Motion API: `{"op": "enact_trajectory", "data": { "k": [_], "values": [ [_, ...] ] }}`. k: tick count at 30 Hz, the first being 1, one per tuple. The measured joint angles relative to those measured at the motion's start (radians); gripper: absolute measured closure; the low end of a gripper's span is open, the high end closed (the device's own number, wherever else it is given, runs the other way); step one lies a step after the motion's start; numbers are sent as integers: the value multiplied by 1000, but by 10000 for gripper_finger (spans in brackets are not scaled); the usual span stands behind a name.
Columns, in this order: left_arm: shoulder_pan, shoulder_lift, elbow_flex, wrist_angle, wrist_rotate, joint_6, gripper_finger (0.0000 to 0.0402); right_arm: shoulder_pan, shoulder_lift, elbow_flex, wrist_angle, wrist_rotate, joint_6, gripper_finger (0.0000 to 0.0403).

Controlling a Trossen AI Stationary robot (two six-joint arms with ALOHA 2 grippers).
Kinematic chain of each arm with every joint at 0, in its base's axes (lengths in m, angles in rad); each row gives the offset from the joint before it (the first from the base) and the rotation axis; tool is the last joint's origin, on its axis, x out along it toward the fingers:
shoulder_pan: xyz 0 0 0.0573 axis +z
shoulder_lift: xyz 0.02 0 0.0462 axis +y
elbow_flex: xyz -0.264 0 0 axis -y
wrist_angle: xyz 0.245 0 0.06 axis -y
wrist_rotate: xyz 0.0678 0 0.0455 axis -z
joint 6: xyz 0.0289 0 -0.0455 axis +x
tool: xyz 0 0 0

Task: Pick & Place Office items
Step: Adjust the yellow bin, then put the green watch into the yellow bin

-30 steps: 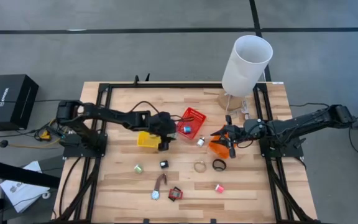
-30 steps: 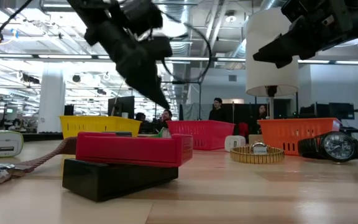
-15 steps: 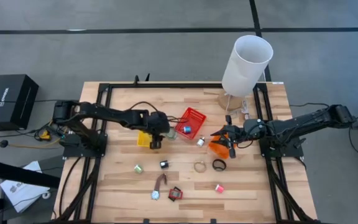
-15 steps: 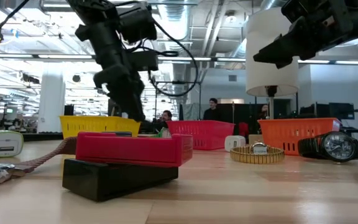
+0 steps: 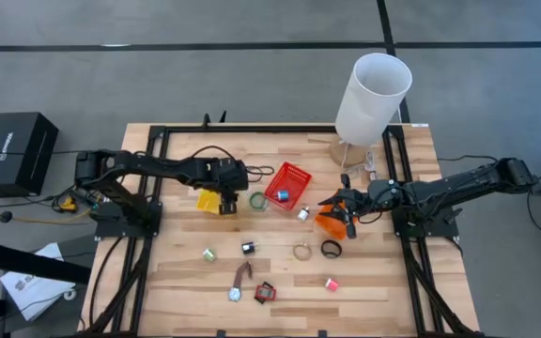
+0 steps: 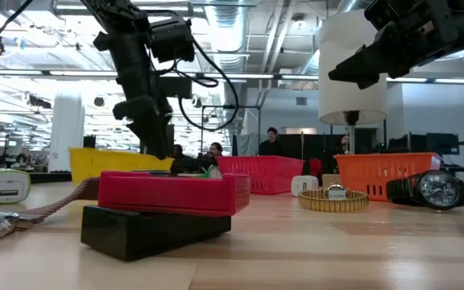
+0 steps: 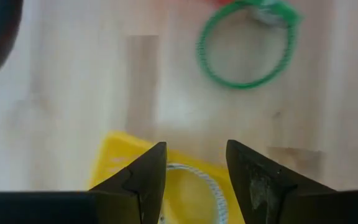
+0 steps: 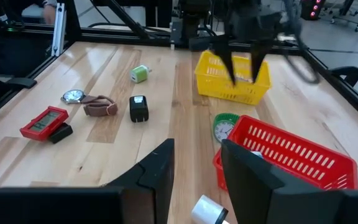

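Observation:
My left gripper (image 5: 223, 193) (image 7: 194, 149) is open and points down into the yellow mesh basket (image 5: 208, 201), which holds a clear ring (image 7: 191, 180). A green ring (image 5: 257, 201) lies flat on the table beside it. My right gripper (image 5: 345, 214) (image 8: 197, 149) is open and empty, raised over the orange basket (image 5: 329, 223). Nearer me the office items lie scattered on the table: a green bit (image 5: 209, 253), a black block (image 5: 248, 248), a gold ring (image 5: 301, 251), a black ring (image 5: 332, 249), a brown strap (image 5: 242, 273), a red-black square (image 5: 265, 292) and a pink bit (image 5: 332, 284). My left gripper reaches from above into the yellow basket, close to the wall (image 7: 126, 155) that faces the green ring. Its fingers (image 8: 229, 70) stand apart, with the clear ring showing between them. The basket rests on the table. Whether a finger touches the wall, I cannot tell.
A red mesh basket (image 5: 289, 185) with a blue item inside stands between the two arms. The tall white cylinder (image 5: 372, 99) stands at the far right corner. A small white piece (image 5: 302, 213) lies beside the orange basket. Black frame rails (image 5: 158, 188) run along both table sides.
My left gripper has moved toward the table's left and far edges and has tipped more upright. The yellow basket has slid along the table the same way, away from the green ring, which stayed in place.

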Motion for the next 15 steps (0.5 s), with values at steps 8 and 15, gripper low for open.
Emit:
{"op": "enact_trajectory", "data": {
  "k": [8,15],
  "values": [
    [10,-30,1,12,-28,1,243,0,0,0,2,0,0,280],
    [-79,-82,6,132,145,-25,243,0,0,0,1,0,0,280]
  ]
}}
